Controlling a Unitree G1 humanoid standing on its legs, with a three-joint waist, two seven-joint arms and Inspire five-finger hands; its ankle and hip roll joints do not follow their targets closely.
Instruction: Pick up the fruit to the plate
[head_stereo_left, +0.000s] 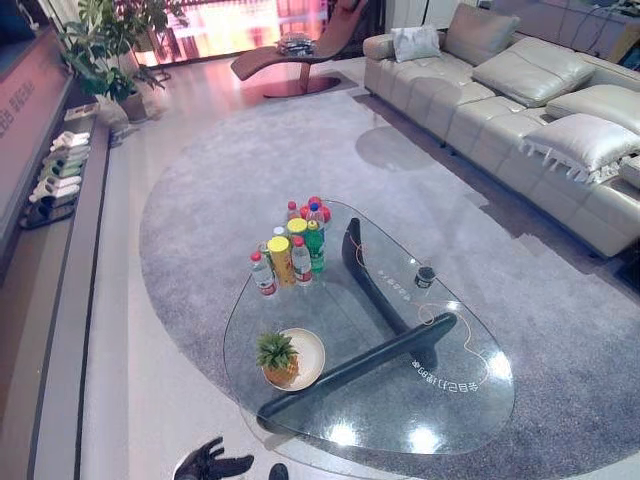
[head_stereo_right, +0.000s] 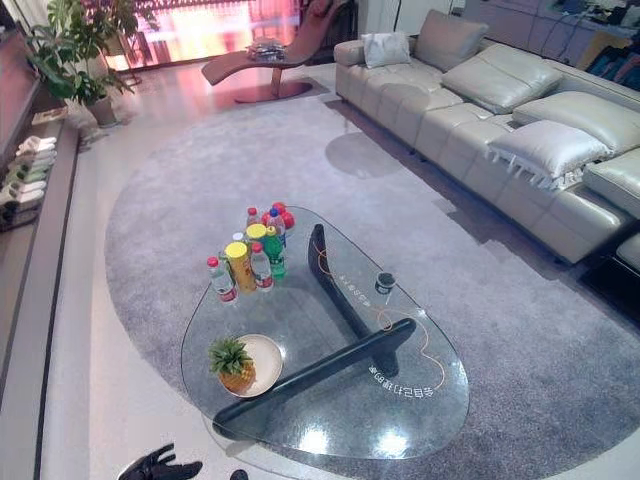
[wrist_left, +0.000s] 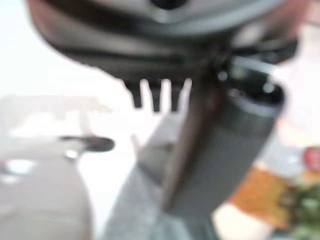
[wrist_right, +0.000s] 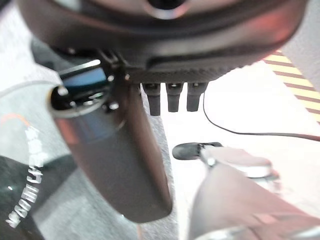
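A small pineapple (head_stereo_left: 278, 358) stands upright on a round cream plate (head_stereo_left: 310, 352) near the front left edge of the glass coffee table (head_stereo_left: 470, 400). My left hand (head_stereo_left: 212, 463) hangs low, in front of the table's near left corner and well short of the plate, with its fingers spread and holding nothing. In the left wrist view its fingers (wrist_left: 156, 95) are straight, and an orange and green blur beyond the thumb looks like the pineapple (wrist_left: 295, 210). My right hand (wrist_right: 115, 150) hangs beside the table's edge with straight fingers (wrist_right: 170, 97) and nothing in it.
Several bottles and cans (head_stereo_left: 295, 245) cluster at the table's far left, with a small dark cup (head_stereo_left: 425, 276) to the right. A black V-shaped base (head_stereo_left: 380, 320) shows under the glass. A grey rug surrounds the table, and a beige sofa (head_stereo_left: 520, 110) runs along the right.
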